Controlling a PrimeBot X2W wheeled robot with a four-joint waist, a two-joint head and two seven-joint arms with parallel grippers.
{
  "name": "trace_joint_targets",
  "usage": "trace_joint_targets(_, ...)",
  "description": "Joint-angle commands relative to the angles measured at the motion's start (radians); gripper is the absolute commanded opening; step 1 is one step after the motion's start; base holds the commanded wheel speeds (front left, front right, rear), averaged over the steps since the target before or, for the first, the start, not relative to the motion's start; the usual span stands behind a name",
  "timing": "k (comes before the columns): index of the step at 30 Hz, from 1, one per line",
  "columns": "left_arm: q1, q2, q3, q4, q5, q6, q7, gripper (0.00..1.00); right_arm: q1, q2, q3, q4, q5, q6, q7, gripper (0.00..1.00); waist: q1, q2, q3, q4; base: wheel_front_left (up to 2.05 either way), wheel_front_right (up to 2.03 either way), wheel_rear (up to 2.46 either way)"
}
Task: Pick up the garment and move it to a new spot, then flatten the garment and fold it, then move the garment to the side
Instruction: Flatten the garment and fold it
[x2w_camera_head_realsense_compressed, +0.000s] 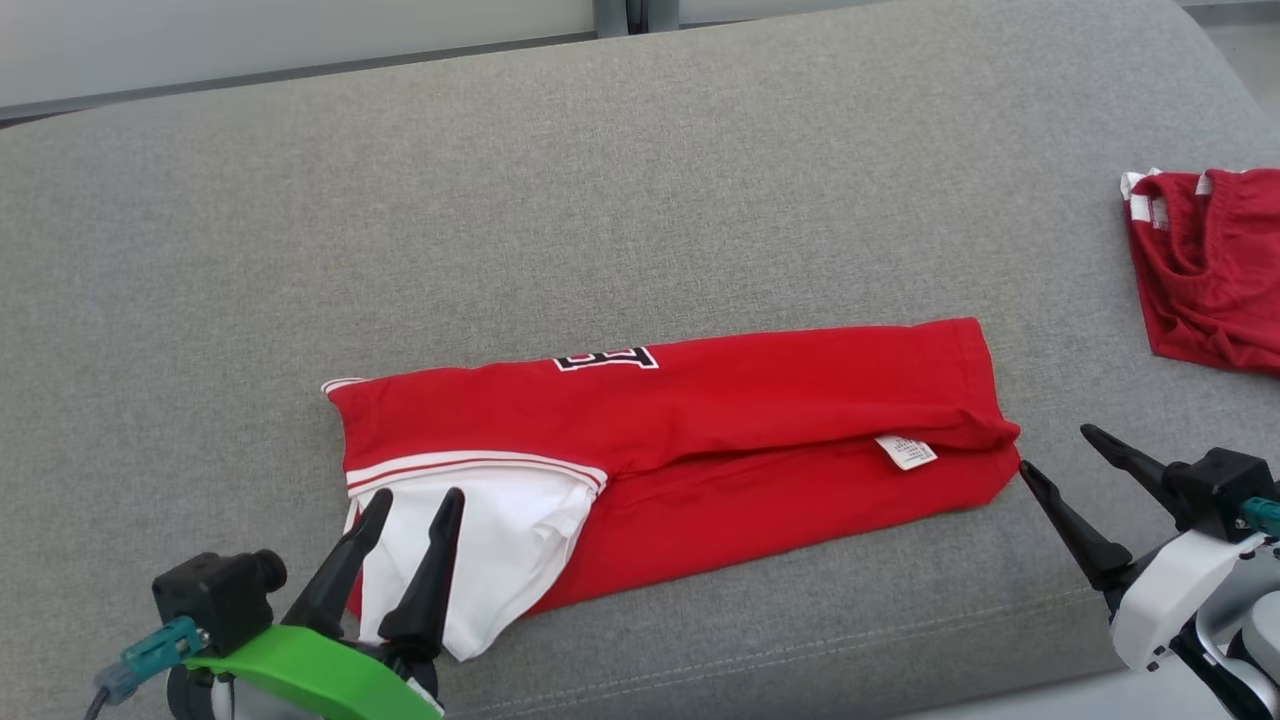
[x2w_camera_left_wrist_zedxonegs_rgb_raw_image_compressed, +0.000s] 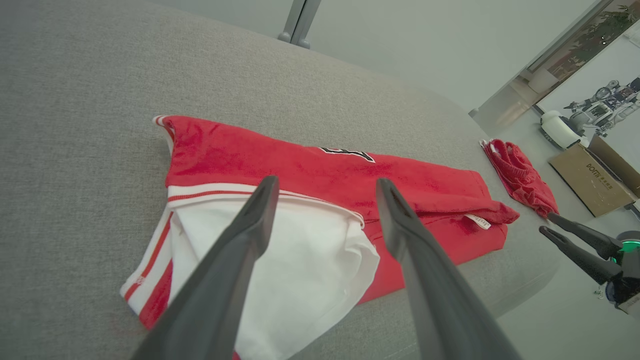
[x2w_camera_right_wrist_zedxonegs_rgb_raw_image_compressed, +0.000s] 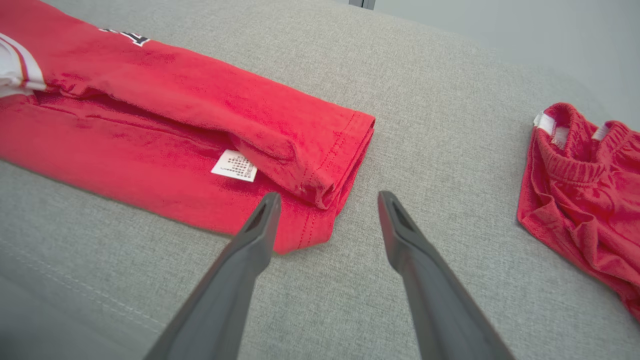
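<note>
shirt (x2w_camera_head_realsense_compressed: 700, 420) looks soft, floppy, light imo. left gripper (x2w_camera_head_realsense_compressed: 418, 497) at its 7 o'clock, right gripper (x2w_camera_head_realsense_compressed: 1056, 449) at 3, both wide open, empty. grab end corners.

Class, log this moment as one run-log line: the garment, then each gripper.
garment: folded lengthwise on grey cushion, unheld | left gripper: open over its white end | right gripper: open beside its hem end

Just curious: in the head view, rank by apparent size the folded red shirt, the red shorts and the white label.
1. folded red shirt
2. red shorts, cut off by the picture's edge
3. white label
</note>
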Motion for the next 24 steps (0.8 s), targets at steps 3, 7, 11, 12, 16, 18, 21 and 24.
trace_joint_targets(3,-0.046,-0.030,-0.028,0.014,0.039,-0.005,-0.020,1.00,0.014,0.010,-0.035,-0.008,0.056,-0.001,-0.003,1.00,0.0000,-0.0001,-0.043,0.009,0.00,0.00,0.00)
trace_joint_targets(7,-0.072,-0.055,-0.049,0.039,0.077,-0.003,-0.043,1.00,-0.007,0.026,-0.076,0.006,0.098,-0.001,0.020,1.00,0.0000,-0.0001,-0.074,0.028,0.00,0.00,0.00)
trace_joint_targets(11,-0.092,-0.079,-0.059,0.070,0.102,0.010,-0.071,1.00,-0.023,0.058,-0.136,0.050,0.118,-0.001,0.067,1.00,0.0000,-0.0001,-0.100,0.055,0.00,0.00,0.00)
trace_joint_targets(12,-0.098,-0.086,-0.059,0.078,0.108,0.012,-0.079,1.00,-0.027,0.072,-0.155,0.067,0.120,-0.001,0.082,1.00,0.0000,-0.0001,-0.105,0.063,0.00,0.00,0.00)
trace_joint_targets(16,-0.108,-0.105,-0.060,0.100,0.117,0.020,-0.097,1.00,-0.035,0.118,-0.212,0.125,0.117,-0.001,0.128,1.00,0.0000,-0.0001,-0.115,0.087,0.00,0.00,0.00)
trace_joint_targets(18,-0.115,-0.110,-0.058,0.112,0.122,0.022,-0.105,1.00,-0.044,0.155,-0.248,0.169,0.113,-0.001,0.161,1.00,0.0000,-0.0001,-0.118,0.103,0.00,0.00,0.00)
trace_joint_targets(21,-0.114,-0.116,-0.056,0.125,0.119,0.022,-0.111,1.00,-0.057,0.222,-0.299,0.239,0.125,-0.001,0.207,1.00,0.0000,-0.0001,-0.118,0.126,0.00,0.00,0.00)
trace_joint_targets(24,-0.111,-0.113,-0.056,0.129,0.116,0.020,-0.113,1.00,-0.076,0.277,-0.347,0.310,0.133,-0.001,0.239,1.00,0.0000,-0.0001,-0.113,0.151,0.00,0.00,0.00)
